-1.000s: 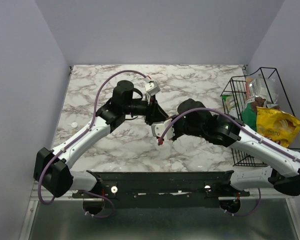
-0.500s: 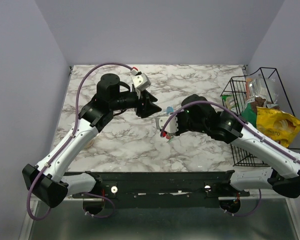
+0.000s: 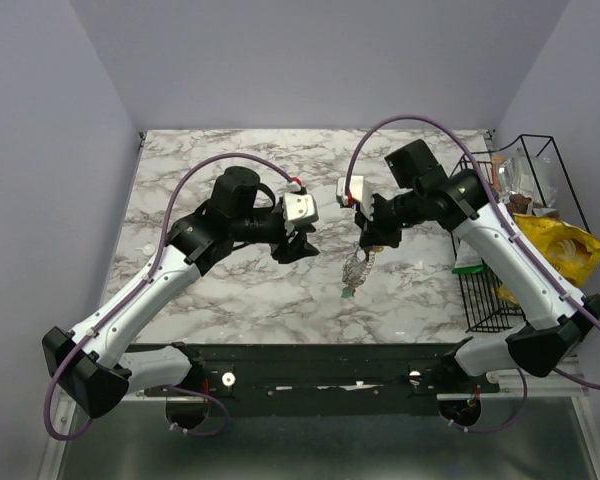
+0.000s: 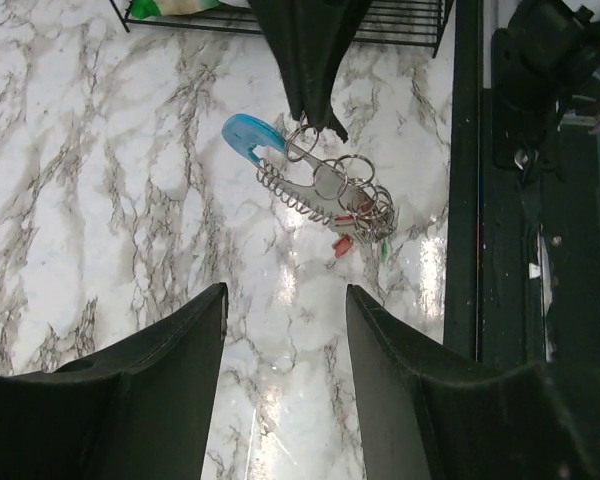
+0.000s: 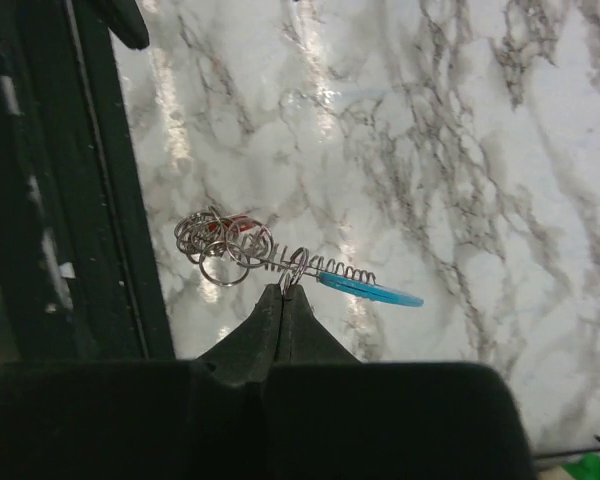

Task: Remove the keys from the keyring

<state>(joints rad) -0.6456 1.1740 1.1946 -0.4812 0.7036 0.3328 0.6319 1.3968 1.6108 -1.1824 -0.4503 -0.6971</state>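
Blue-ended keyring [image 4: 252, 135] dangles from the right gripper [image 4: 315, 122], red and green keys [image 4: 345, 245] bunched below.

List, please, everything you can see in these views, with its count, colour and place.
table: one, white marble with grey veins, under everything
keyring: one, blue end with silver coil and rings, pinched by a small ring in the right gripper
keys: several, red and green heads show, exact count unclear, bunched on the keyring's rings
wire basket: one, black, at the table's right edge
snack packets: a few, yellow, green and clear, in the wire basket
small white object: one, white, near the table's left edge
left gripper: one, black, open and empty, facing the keyring
right gripper: one, black, shut on the keyring
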